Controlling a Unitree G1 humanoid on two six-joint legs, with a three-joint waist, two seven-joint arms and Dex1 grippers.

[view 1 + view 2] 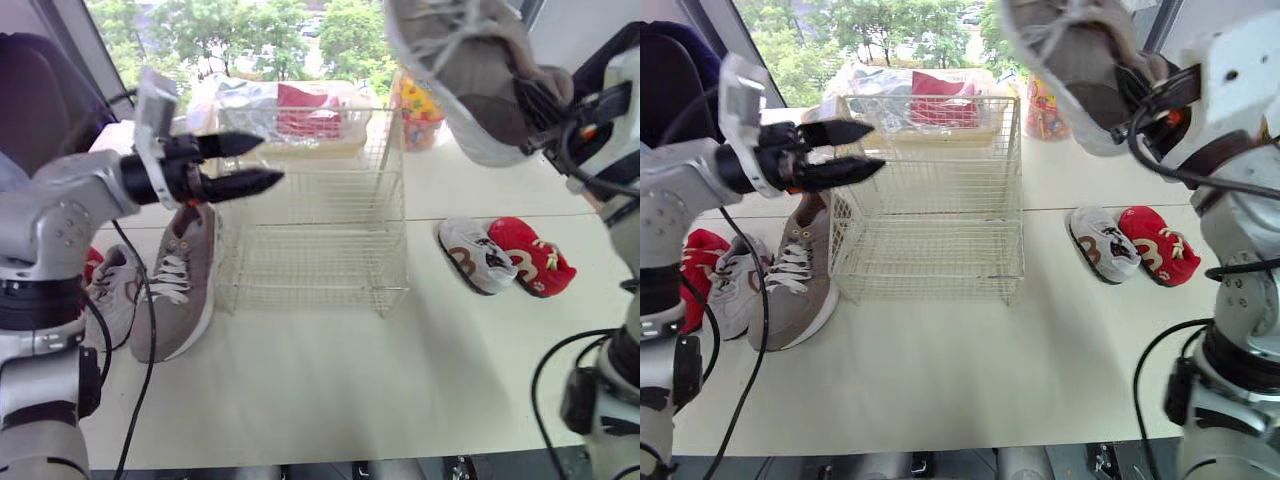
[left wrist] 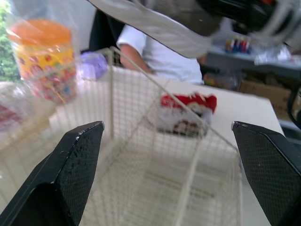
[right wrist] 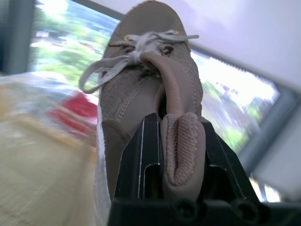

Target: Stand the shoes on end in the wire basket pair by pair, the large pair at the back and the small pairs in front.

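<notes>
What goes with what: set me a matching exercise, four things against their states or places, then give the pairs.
1 right gripper
2 left gripper
3 wire basket
4 small red shoe

a standing empty
b open, by the basket's top edge
c on the table, right of the basket
d shut on a large grey shoe, raised

Pairs: 1-d, 2-b, 3-a, 4-c.

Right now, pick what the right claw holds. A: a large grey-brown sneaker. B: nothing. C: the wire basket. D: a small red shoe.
A: the right claw is shut on the heel collar of the large grey-brown sneaker, lifted in the air.
</notes>
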